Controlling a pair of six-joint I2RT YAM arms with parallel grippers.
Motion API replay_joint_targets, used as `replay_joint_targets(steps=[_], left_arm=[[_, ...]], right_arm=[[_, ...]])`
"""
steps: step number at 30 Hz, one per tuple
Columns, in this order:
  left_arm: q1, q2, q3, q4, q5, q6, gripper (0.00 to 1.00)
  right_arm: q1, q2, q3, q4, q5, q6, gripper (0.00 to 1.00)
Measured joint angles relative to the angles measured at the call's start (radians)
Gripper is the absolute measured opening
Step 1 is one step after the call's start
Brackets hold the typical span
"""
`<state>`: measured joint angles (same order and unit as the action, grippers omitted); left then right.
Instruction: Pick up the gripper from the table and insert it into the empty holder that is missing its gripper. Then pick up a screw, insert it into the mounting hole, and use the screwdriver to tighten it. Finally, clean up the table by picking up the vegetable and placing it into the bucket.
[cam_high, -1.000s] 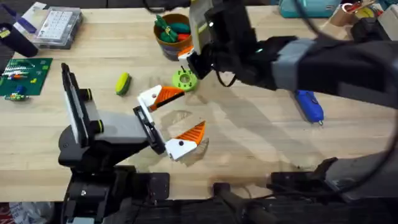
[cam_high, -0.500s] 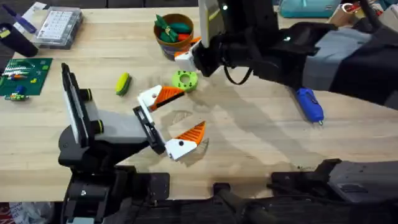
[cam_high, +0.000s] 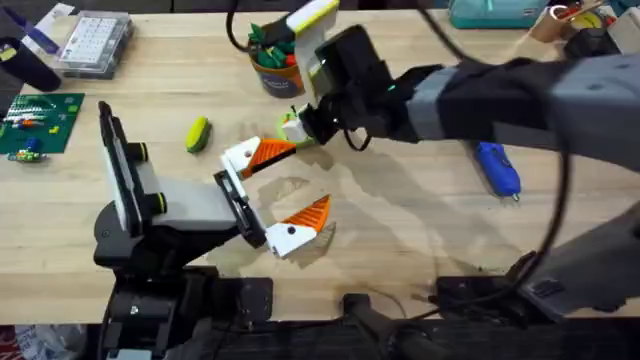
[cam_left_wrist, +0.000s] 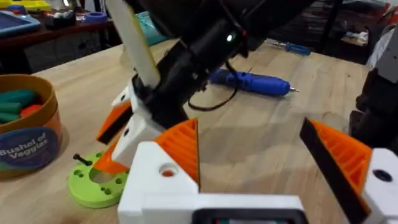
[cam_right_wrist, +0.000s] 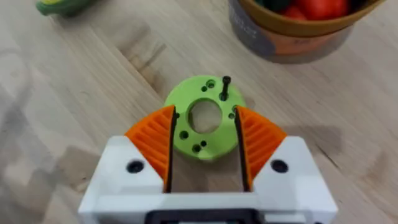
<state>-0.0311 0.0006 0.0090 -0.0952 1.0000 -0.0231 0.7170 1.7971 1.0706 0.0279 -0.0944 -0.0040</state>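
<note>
My right gripper (cam_high: 293, 125) reaches across the table and stands open, its orange fingers above a lime-green ring (cam_right_wrist: 205, 144). A black screw (cam_right_wrist: 225, 86) stands in that ring. The holder (cam_high: 240, 205) on the left arm carries two white-and-orange finger blocks, one gripper (cam_high: 258, 155) and its twin (cam_high: 300, 222). They form my left gripper (cam_left_wrist: 249, 130), open and empty. The vegetable (cam_high: 197, 133) lies left of the ring. Behind the right arm stands the bucket (cam_high: 270, 55). The blue screwdriver (cam_high: 497, 168) lies at the right.
A clear parts box (cam_high: 95, 42) and a green circuit board (cam_high: 35, 120) sit at the far left. A teal case (cam_high: 490, 12) lies at the back right. Bare wood stretches between the left gripper and the screwdriver.
The right gripper has moved from beside the bucket toward the near side and down toward the green ring. The left arm and its fingers have not moved.
</note>
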Motion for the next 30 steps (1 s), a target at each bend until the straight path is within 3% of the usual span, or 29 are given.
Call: replay_joint_targets(steps=[30], left_arm=[[0.0, 0.0, 0.0, 0.0, 0.0, 0.0, 0.987]], right_arm=[[-0.001, 0.13, 0.0, 0.231, 0.046, 0.0, 0.515]])
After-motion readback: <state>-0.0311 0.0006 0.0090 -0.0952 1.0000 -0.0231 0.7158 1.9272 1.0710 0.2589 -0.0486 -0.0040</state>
